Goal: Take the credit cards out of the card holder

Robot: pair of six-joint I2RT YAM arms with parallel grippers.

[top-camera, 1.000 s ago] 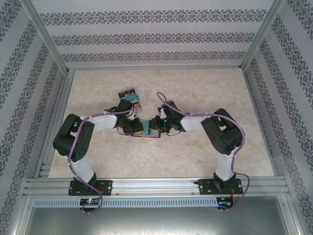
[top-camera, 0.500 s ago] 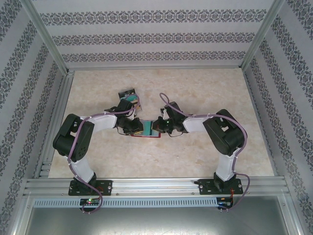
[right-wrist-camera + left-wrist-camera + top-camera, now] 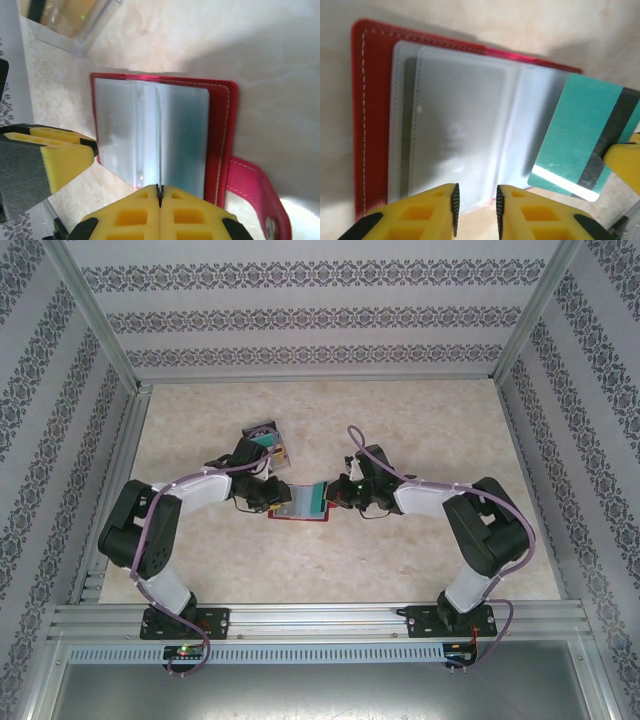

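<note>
A fanned pile of teal, tan and dark cards (image 3: 266,438) lies on the beige marbled tabletop (image 3: 430,420), just upper left of the open red card holder with clear sleeves (image 3: 299,503) at mid-frame. Both arms bend inward to meet over it. The right gripper (image 3: 160,189) pinches a teal, dark-striped card (image 3: 580,135) above the sleeves; the left gripper (image 3: 476,202) hangs at the holder's edge, jaws slightly parted, empty.

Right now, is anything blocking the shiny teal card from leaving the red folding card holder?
Nothing visible does. The right gripper is shut on the teal card, which is already fully out of the red card holder's clear sleeves. The left gripper sits at the holder's other side, apart from the card.
</note>
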